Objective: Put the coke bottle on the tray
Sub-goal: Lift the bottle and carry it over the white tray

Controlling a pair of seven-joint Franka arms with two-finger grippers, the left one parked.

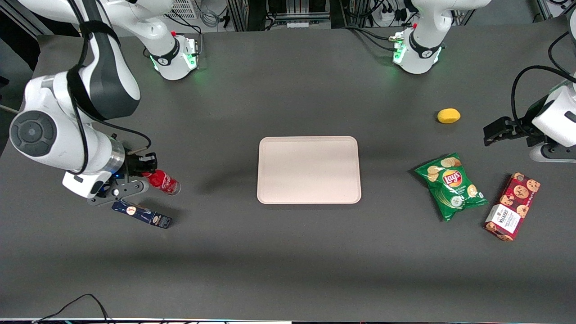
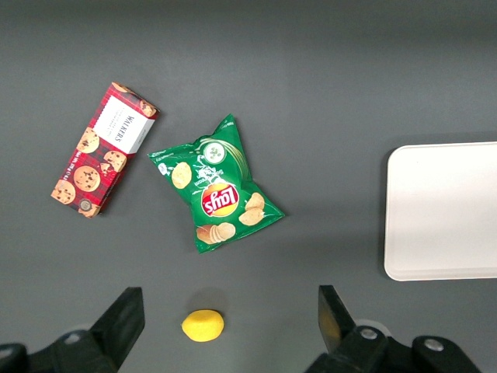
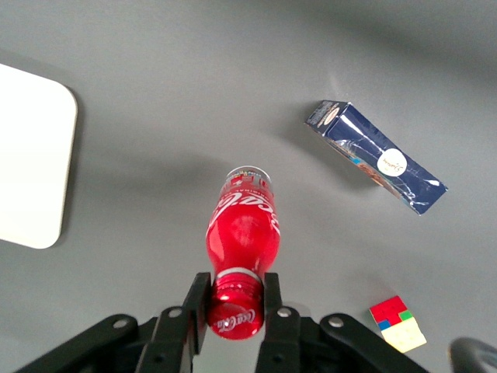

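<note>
End effector [image 3: 232,311] clamps coke bottle [image 3: 241,233] by its cap, tilted above table.

The gripper [image 1: 145,170] at frame left clasps the coke bottle [image 1: 164,182] by its neck. The pink tray [image 1: 308,169] sits at centre, bare.

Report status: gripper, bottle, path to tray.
Gripper shut on small red coke bottle at its cap. Flat pale pink tray bare. Dark blue oblong box nearer the camera, off the path.
</note>
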